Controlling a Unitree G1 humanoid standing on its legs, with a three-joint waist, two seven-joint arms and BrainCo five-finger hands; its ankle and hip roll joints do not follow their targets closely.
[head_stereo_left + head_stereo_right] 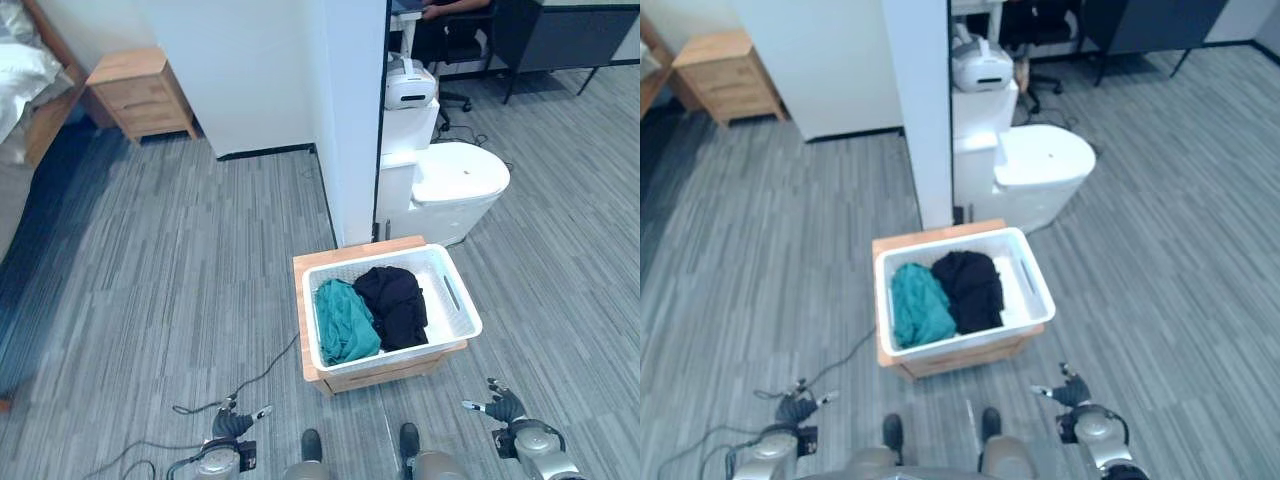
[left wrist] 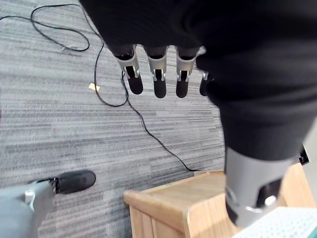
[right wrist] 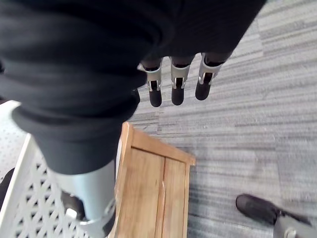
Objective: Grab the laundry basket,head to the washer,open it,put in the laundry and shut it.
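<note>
A white laundry basket point(image 1: 458, 295) sits on a low wooden stand point(image 1: 372, 375) straight ahead, holding a teal garment point(image 1: 345, 320) and a black garment point(image 1: 393, 303). My left hand point(image 1: 232, 424) hangs low at the lower left, fingers point(image 2: 159, 77) straight and holding nothing, short of the stand's corner point(image 2: 168, 196). My right hand point(image 1: 503, 405) hangs at the lower right, fingers point(image 3: 177, 82) straight, beside the basket's lattice wall point(image 3: 29, 198) and the stand point(image 3: 153, 183). Both hands are apart from the basket.
A white pillar point(image 1: 345, 110) rises just behind the stand. A white rounded appliance point(image 1: 455, 190) stands to its right. A wooden nightstand point(image 1: 140, 92) and a bed point(image 1: 20, 80) lie at the far left. An office chair and a person's arm point(image 1: 455, 8) show at the back.
</note>
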